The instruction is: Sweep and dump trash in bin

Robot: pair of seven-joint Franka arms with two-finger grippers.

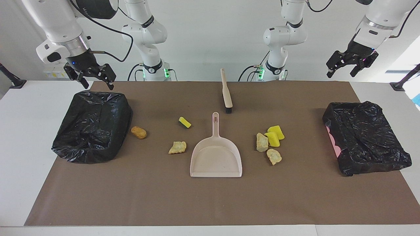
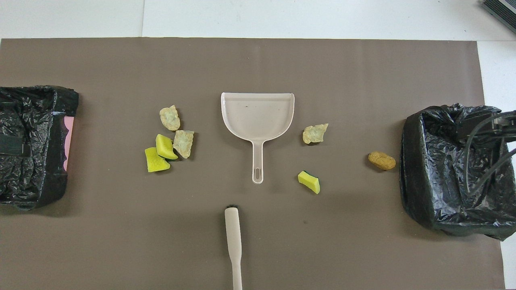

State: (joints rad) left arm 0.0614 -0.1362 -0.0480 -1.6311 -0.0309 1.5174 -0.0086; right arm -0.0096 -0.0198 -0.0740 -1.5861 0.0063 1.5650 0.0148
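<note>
The trash lies on the brown mat. Two yellow sponge blocks (image 1: 275,132) (image 2: 165,146) and two beige lumps (image 1: 262,142) (image 2: 184,143) cluster beside the beige dustpan (image 1: 216,157) (image 2: 258,117), toward the left arm's end. A beige lump (image 1: 177,147) (image 2: 315,133), a yellow sponge (image 1: 184,122) (image 2: 309,182) and an orange-brown lump (image 1: 138,132) (image 2: 381,160) lie toward the right arm's end. The brush (image 1: 226,91) (image 2: 234,241) lies nearer the robots than the dustpan. My right gripper (image 1: 95,78) is open, raised over the bin. My left gripper (image 1: 350,67) is open, raised above the left bin.
A black-bagged bin (image 1: 82,147) (image 2: 415,169) stands at the right arm's end of the mat. A second black-bagged bin (image 1: 361,157) (image 2: 52,161) stands at the left arm's end. The right arm's cables (image 2: 483,133) hang over the first bin.
</note>
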